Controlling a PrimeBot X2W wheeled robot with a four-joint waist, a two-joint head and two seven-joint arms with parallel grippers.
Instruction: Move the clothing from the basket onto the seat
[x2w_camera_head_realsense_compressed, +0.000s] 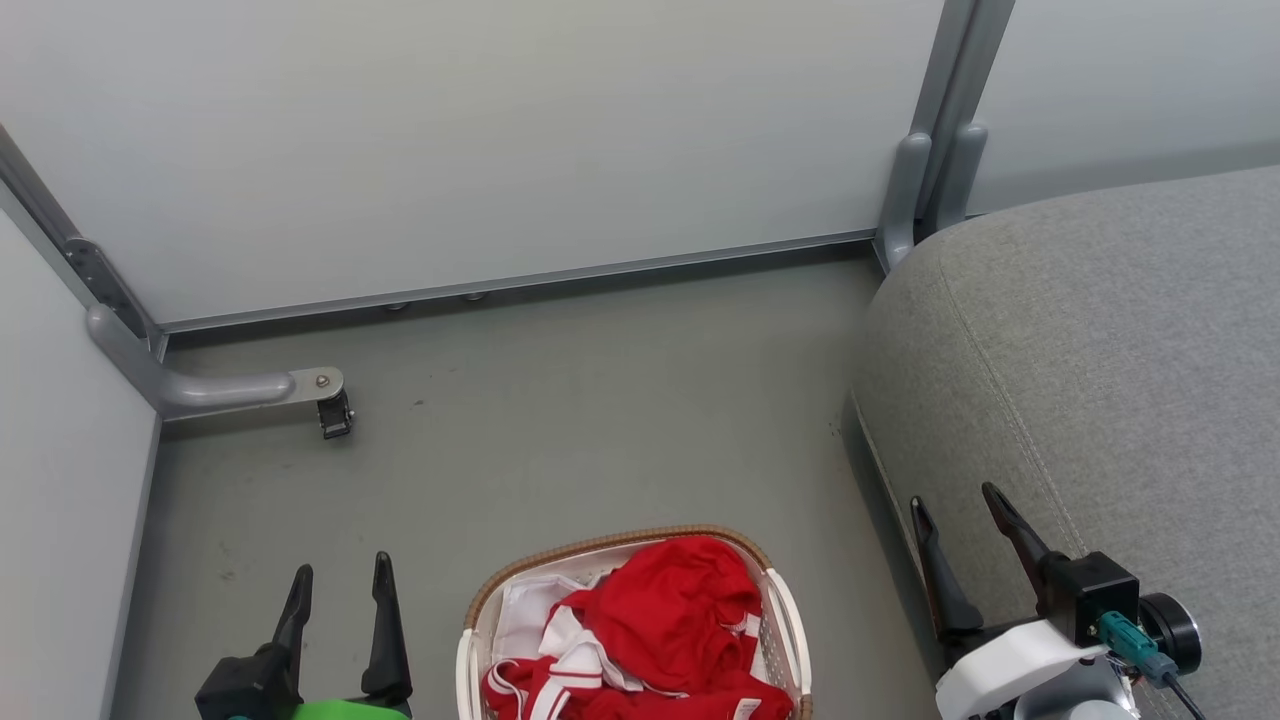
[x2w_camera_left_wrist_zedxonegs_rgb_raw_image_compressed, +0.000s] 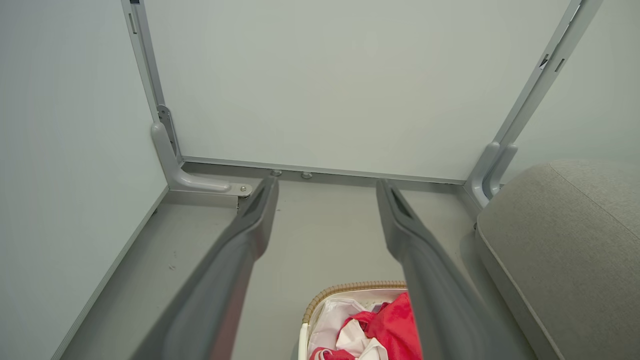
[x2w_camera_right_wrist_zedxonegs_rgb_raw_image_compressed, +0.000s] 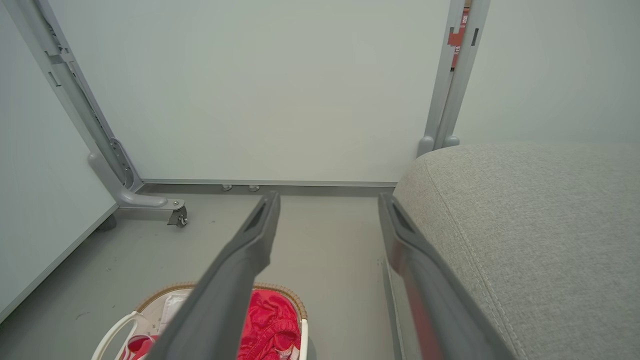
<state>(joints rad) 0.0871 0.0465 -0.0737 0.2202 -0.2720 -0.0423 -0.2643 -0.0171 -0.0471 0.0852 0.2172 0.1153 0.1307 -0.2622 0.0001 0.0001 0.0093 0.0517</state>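
Head view, far left: a panel foot with a small caster (x2w_camera_head_realsense_compressed: 335, 412) sits at about 9 o'clock on the grey floor (x2w_camera_head_realsense_compressed: 560, 420), well apart from the work. I see little hazard there.
Left gripper: the left gripper (x2w_camera_head_realsense_compressed: 342, 565) is at 7 o'clock with its jaws spread wide and nothing between them. Its fingers point to 12, near the basket's left wall but apart from it.
Risk, left arm: a low sweep toward 3 o'clock could knock the light basket and slide or tip it.
Basket: the basket (x2w_camera_head_realsense_compressed: 620, 540) stands on the floor at 6 o'clock, between the two grippers, partly cut off by the bottom edge.
Clothing: the clothing (x2w_camera_head_realsense_compressed: 680, 600) lies wholly inside the basket. The red heap mounds above the rim, with white-striped folds at its 7 o'clock and the white liner (x2w_camera_head_realsense_compressed: 525, 610) showing at its 9 o'clock.
Risk, grasp: a deep pinch could catch the liner along with the jersey and lift the basket. A shallow one may take a single piece, or let a trailing piece fall to the floor.
Right gripper: the right gripper (x2w_camera_head_realsense_compressed: 952, 497) is at 5 o'clock, jaws released and empty, just beside the seat's front edge.
Risk, right arm: turning toward 3 o'clock could scrape its fingers along the upholstery.
Seat: the seat (x2w_camera_head_realsense_compressed: 1100, 350) is at 3 o'clock and carries no garment, so the task looks unstarted.
Risk, transfer: cloth carried low could drop into the gap between basket and seat.
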